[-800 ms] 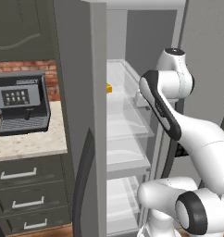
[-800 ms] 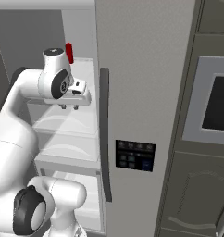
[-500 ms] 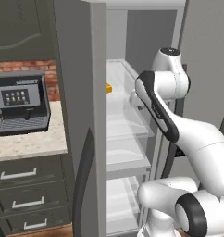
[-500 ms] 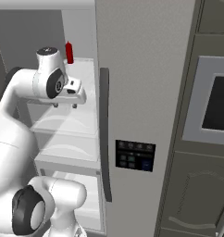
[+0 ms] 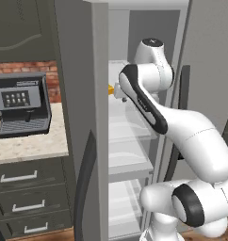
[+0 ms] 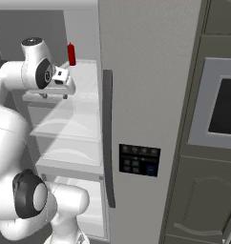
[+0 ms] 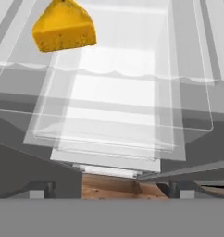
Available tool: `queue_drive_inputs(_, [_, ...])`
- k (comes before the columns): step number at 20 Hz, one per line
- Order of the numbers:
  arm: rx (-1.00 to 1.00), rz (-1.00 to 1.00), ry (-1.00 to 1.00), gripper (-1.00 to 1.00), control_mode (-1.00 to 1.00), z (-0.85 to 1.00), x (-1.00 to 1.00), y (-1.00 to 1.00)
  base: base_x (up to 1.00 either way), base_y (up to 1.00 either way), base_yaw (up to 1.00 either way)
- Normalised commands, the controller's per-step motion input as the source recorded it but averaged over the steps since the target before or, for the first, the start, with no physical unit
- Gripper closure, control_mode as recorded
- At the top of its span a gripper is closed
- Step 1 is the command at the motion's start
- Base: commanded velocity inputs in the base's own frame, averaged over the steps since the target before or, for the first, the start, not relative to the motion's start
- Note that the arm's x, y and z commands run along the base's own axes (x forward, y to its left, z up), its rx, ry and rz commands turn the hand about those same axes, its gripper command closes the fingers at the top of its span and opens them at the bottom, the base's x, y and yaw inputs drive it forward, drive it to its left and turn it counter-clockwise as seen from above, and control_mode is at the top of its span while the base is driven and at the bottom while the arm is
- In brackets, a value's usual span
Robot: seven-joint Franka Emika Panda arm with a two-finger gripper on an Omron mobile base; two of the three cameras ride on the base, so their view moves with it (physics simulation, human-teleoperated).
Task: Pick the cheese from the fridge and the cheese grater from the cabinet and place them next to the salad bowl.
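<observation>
Kitchen counter (image 5: 26, 143) at left carries a coffee machine (image 5: 20, 106), then comes the open fridge (image 5: 99, 70), where the cheese (image 7: 64, 27) sits on a clear shelf, and the gripper (image 6: 54, 96) hangs wide open above that shelf.

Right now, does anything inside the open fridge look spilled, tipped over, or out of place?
Nothing stands out. The cheese sits flat on a clear shelf, a red bottle stands upright further back, and the open claw touches nothing.
</observation>
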Motion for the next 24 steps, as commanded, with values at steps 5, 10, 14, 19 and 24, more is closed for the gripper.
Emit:
queue_drive_inputs(5, [0.0,0.03,0.0,-1.0,-1.0,0.32,0.51,0.21,0.0,0.0,0.0])
queue_drive_inputs(10, [0.0,0.06,0.0,-1.0,-1.0,0.14,0.39,0.17,0.0,0.0,0.0])
queue_drive_inputs(14, [0.0,0.12,0.0,-1.0,-1.0,0.0,0.18,0.05,0.0,0.0,0.0])
queue_drive_inputs(19, [0.0,0.13,0.0,-1.0,-1.0,-0.22,0.16,0.11,0.0,0.0,0.0])
queue_drive_inputs(24, [0.0,0.1,0.0,-1.0,-1.0,-0.28,0.28,0.25,0.0,0.0,0.0])
